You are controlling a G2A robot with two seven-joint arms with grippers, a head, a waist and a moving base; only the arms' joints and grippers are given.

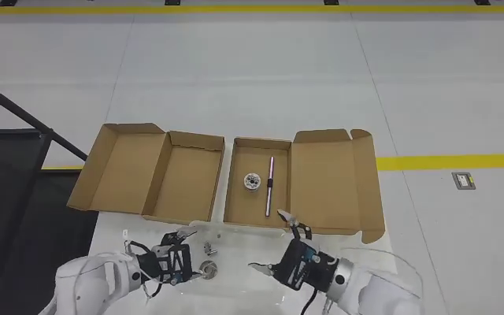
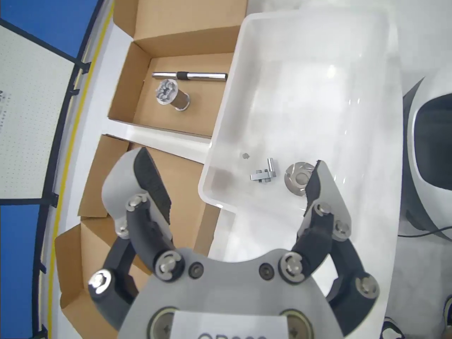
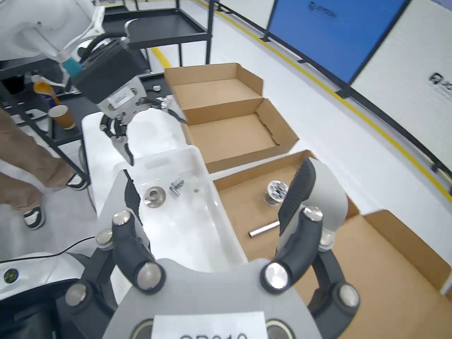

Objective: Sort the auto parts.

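Left gripper [image 2: 229, 164] is wide open and holds nothing. It hangs over the left end of the clear tray [image 2: 317, 89] at the near edge of the table. One finger [image 2: 317, 181] is well above the round disc [image 2: 298, 178] – not touching it. Right gripper [image 3: 217, 172] is also spread wide with nothing in it, over the tray's right end, one finger above the tray and the other above the right box [image 2: 141, 82].

In the tray, left end: the disc, a small bracket with a pin [image 2: 264, 174] just beside it, and a tiny loose bit [image 2: 246, 155] near that. All three lie apart from each other.

Behind the tray are two open cardboard boxes side by side, flaps folded out. The right box holds a metal rod [image 2: 197, 76] with a dark band, lying flat, and a short spool [image 2: 173, 96] near it – not touching. The left box [image 1: 185, 185] sits just beside it
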